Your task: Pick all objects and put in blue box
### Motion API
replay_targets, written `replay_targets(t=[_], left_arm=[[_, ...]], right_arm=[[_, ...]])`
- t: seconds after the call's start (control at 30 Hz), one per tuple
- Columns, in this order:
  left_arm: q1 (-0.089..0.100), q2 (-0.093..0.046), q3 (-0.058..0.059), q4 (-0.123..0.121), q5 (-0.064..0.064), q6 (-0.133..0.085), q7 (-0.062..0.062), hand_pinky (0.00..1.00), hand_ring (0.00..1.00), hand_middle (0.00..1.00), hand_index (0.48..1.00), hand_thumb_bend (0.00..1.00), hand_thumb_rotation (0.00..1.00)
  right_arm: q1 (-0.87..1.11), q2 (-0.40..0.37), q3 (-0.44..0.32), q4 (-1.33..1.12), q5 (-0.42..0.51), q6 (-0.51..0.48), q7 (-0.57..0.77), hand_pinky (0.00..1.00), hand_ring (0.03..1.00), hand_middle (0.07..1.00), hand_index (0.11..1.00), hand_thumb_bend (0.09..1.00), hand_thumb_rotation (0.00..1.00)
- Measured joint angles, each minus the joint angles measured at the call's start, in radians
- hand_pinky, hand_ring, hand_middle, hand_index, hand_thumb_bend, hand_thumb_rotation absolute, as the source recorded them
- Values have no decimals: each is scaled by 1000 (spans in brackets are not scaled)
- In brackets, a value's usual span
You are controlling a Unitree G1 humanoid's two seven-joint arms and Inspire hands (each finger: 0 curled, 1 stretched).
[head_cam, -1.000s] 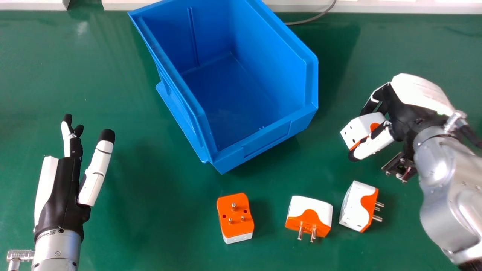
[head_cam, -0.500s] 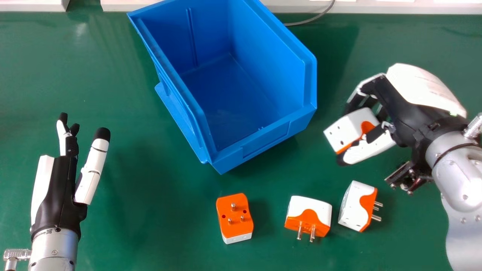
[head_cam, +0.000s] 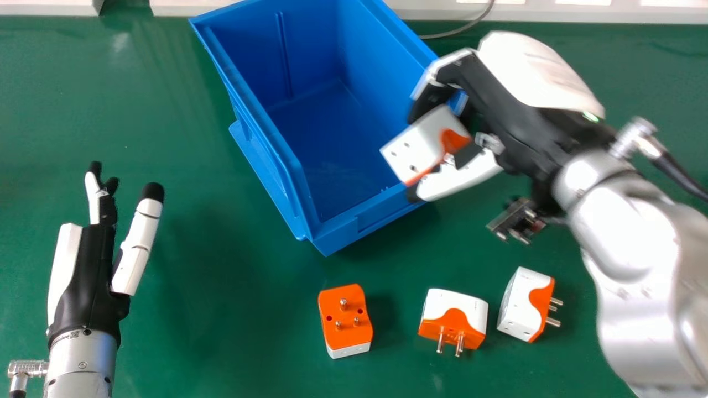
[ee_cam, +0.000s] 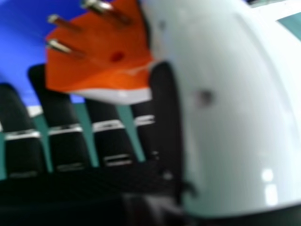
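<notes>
My right hand [head_cam: 511, 108] is grasping one white-and-orange plug adapter [head_cam: 423, 146], the thumb [ee_cam: 235, 103] pressing on one side and the fingers curling round the other. The adapter is hanging tilted in front of the near right part of the blue box [head_cam: 343, 235] in the head view; whether it is clearing the rim, I am not able to tell. Its metal pins [ee_cam: 61, 46] are projecting free of my grip. My left hand [head_cam: 91, 276] is idling at the left, released.

Three more are awaiting pickup on the green table [head_cam: 210, 309]: one adapter showing its orange pin face [head_cam: 345, 318], a middle adapter [head_cam: 453, 318] and a right-hand adapter [head_cam: 522, 304], both lying with pins sideways.

Assessment: I am judging these to be light, stiff plastic blocks, the smooth casing probably slipping if pinched at a corner. The pins are presenting the weak point, possibly catching on the rim. I am recommending a hold across two opposite flat white sides, pins kept clear, and a low release inside the box.
</notes>
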Motion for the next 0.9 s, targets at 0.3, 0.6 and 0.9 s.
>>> replay_targets(t=[0.3, 0.6, 0.9], left_arm=[[1, 0, -1, 0, 0, 1, 0, 1000, 1000, 1000, 1000, 560, 1000], [13, -1, -1, -4, 0, 2, 0, 1000, 1000, 1000, 1000, 550, 1000], [27, -2, -8, -27, 9, 11, 1, 1000, 1000, 1000, 1000, 571, 1000]], right_arm=[[-216, 140, 37, 311, 0, -22, -79, 294, 391, 522, 550, 497, 0], [-445, 236, 43, 684, 4, -62, -248, 332, 413, 544, 520, 500, 0], [-609, 325, 69, 1051, 21, -113, -423, 258, 374, 501, 554, 498, 0]])
